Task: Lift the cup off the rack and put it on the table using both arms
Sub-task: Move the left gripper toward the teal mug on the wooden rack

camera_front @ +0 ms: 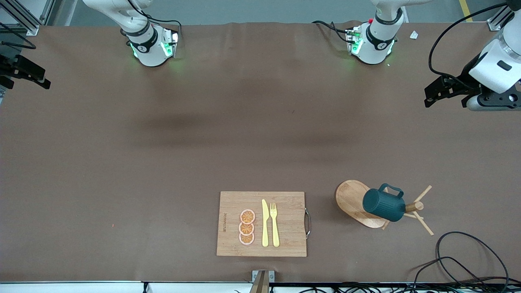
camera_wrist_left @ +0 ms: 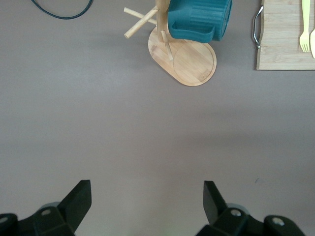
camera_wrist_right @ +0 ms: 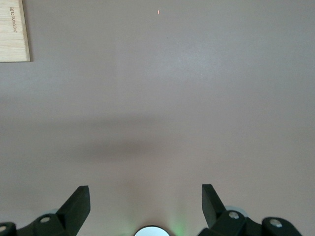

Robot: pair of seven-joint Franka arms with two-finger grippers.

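Both grippers (camera_front: 432, 94) (camera_front: 28, 75) gape empty; cup (camera_front: 382, 205) hangs tilted on rack (camera_front: 358, 201), mouth toward the post.

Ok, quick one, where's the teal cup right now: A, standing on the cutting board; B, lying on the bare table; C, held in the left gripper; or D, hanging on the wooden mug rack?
D: the cup hangs tilted on the rack, beside the cutting board, toward the left arm's end of the table; the left gripper and right gripper are both open and empty, away from it.
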